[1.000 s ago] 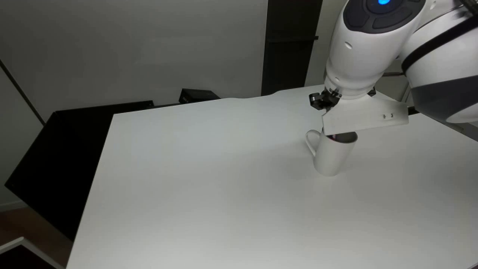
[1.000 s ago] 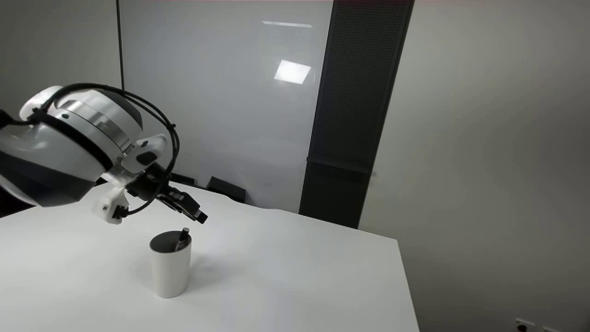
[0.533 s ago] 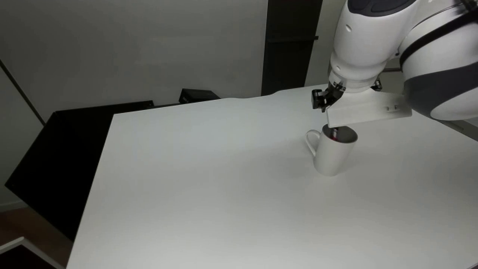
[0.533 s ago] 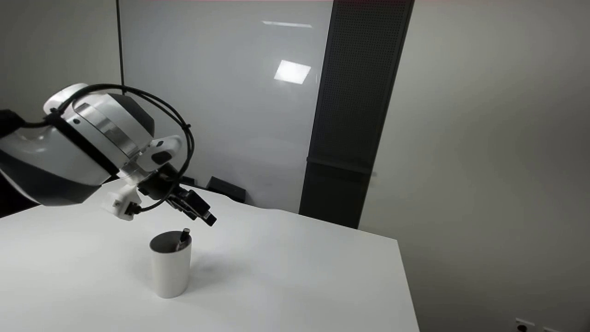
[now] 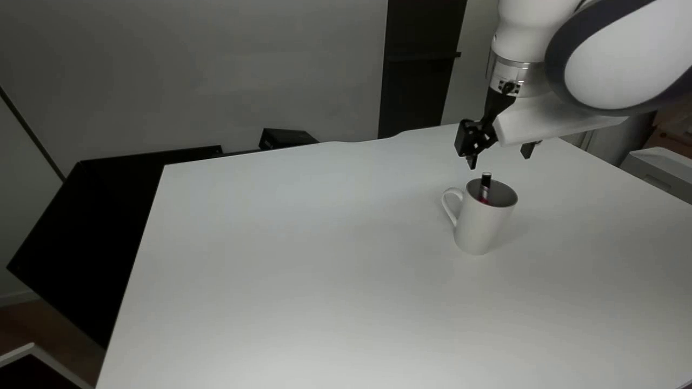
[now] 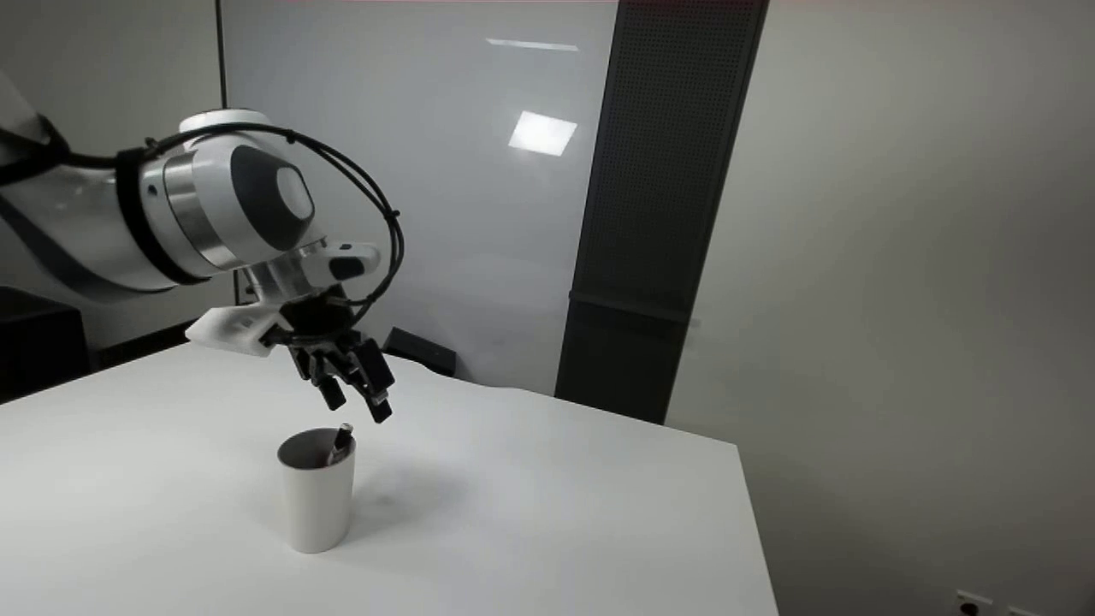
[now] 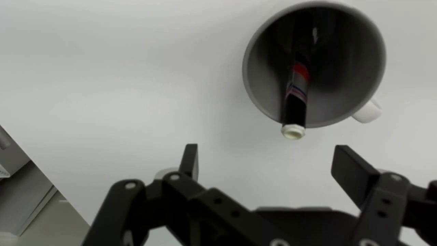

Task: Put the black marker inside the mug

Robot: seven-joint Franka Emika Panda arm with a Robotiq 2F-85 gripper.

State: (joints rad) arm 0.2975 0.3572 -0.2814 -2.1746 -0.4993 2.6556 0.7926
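At 6 o'clock in the wrist view, gripper (image 7: 266, 162) shows w/ its two fingers (image 7: 355, 174) spread wide apart. Approx 1 o'clock from it: black marker (image 7: 295, 107), inside the white mug (image 7: 362, 80), leaning, its whitish end (image 7: 293, 132) poking past the rim (image 7: 383, 54) btwn 6 & 7; red band (image 7: 301, 70) partway along the barrel. Handle (image 7: 367, 112) juts out btwn 4 & 5. In both ext. views mug stands upright on white table (image 5: 297, 270), gripper above, apart from marker. Further out, in an ext. view, dark box (image 5: 286, 139) sits approx 10 o'clock from mug, just beyond table edge, w/ dark panel (image 5: 421, 65) at approx 11.
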